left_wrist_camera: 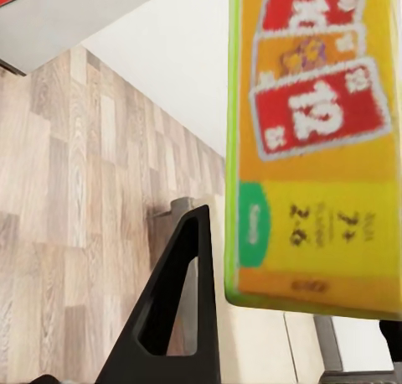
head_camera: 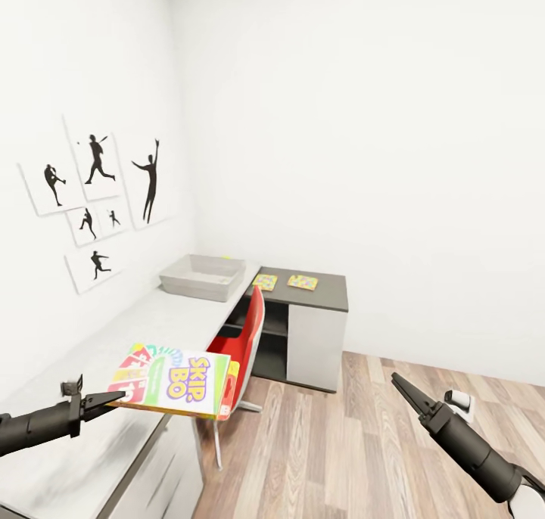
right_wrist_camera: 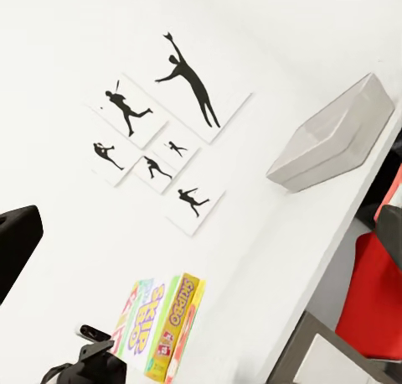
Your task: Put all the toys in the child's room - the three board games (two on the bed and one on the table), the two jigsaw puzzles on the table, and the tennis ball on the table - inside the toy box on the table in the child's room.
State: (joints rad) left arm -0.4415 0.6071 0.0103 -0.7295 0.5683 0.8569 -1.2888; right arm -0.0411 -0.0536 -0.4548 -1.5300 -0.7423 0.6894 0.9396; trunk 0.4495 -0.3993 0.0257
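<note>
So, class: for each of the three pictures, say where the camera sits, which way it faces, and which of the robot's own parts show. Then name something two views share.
Head view: on the robot's head, looking forward and down over the table toward the toy box; left gripper and right gripper show.
Left wrist view: by the left gripper, looking along a finger past the held board game to the floor.
Right wrist view: on the right arm, facing the wall pictures and the toy box.
Shared: all three show the Skip-Bo game.
</note>
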